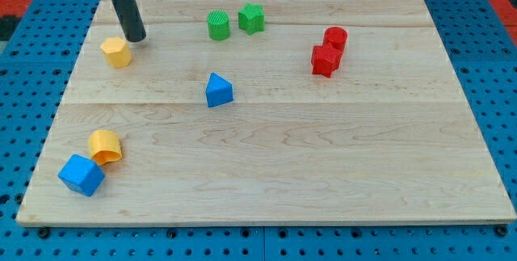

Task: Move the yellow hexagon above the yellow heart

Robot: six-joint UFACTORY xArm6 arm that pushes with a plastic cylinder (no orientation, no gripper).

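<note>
The yellow hexagon (116, 52) lies on the wooden board near its upper left. The yellow heart (106, 145) lies at the lower left, well below the hexagon. The dark rod comes down from the view's top left and my tip (136, 38) rests on the board just up and to the right of the yellow hexagon, close to it or touching it.
A blue cube (81, 174) touches the yellow heart at its lower left. A blue triangular block (218, 90) sits near the middle. Two green blocks (219, 26) (251, 18) lie at the top centre. Two red blocks (334, 39) (325, 60) lie at the upper right.
</note>
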